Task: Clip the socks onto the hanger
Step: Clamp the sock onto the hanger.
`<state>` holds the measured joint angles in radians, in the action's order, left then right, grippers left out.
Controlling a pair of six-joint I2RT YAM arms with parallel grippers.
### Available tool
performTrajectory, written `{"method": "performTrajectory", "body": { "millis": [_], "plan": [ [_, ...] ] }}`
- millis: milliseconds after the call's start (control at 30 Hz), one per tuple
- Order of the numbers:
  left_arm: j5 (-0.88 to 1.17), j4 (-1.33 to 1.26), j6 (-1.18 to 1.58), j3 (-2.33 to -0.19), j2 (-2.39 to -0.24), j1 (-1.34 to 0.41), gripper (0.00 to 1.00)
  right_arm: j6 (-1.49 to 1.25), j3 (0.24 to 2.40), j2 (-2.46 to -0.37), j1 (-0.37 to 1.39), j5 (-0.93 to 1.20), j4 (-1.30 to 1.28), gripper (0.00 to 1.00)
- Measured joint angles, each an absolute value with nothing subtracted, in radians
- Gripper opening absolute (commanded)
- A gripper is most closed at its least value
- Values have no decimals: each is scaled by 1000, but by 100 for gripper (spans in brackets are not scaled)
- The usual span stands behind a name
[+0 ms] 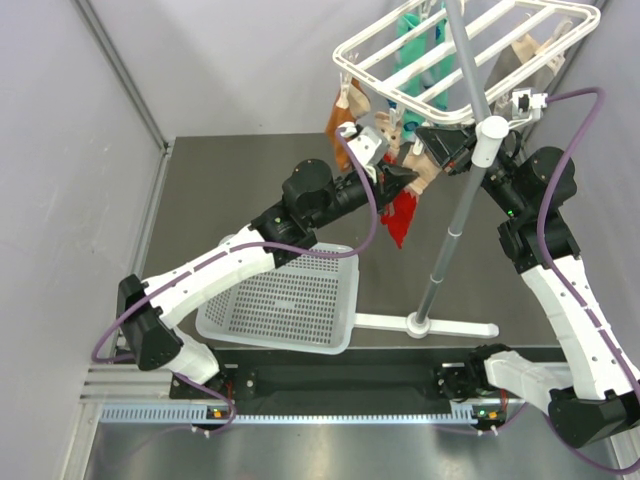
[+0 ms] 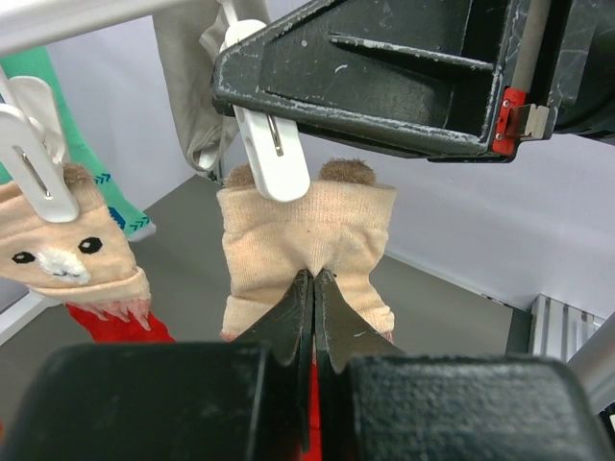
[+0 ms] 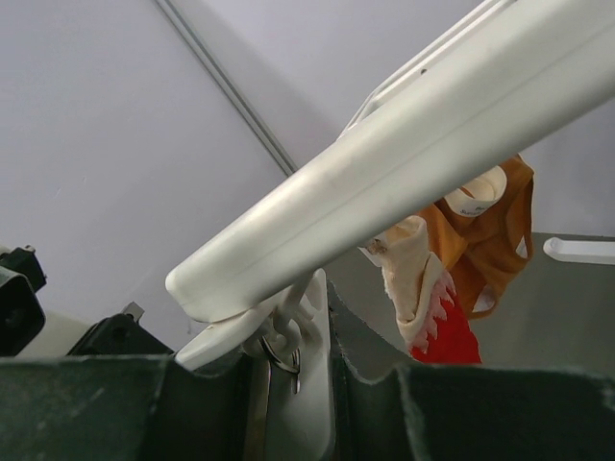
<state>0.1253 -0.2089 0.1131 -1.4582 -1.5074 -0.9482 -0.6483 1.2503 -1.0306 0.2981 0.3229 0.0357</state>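
The white hanger (image 1: 400, 93) stands on a grey pole (image 1: 455, 215). My left gripper (image 1: 405, 180) is shut on the tan toe of a red sock (image 2: 307, 240) and holds it up under a white clip (image 2: 274, 158). The clip's lower end overlaps the sock's top edge. The sock's red part (image 1: 402, 215) hangs below. My right gripper (image 1: 432, 142) is shut on that clip's upper end (image 3: 303, 384), right under the frame bar (image 3: 432, 144). A second red sock with a tan bear-face toe (image 2: 58, 250) hangs clipped to the left. Mint-green socks (image 1: 420, 45) hang further back.
A white perforated basket (image 1: 285, 300) lies on the table near the left arm. The pole's white foot (image 1: 450, 325) lies to its right. An orange-brown sock (image 3: 490, 230) and a beige sock (image 1: 530, 50) hang on the frame. Grey walls stand close at left and behind.
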Motion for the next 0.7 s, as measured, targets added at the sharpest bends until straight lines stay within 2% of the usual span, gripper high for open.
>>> {"method": "performTrajectory", "body": {
  "millis": [700],
  "plan": [
    [107,-202,92,-1449,-1447,-951,0,-647,1254,-1031,298,322,16,0]
  ]
}}
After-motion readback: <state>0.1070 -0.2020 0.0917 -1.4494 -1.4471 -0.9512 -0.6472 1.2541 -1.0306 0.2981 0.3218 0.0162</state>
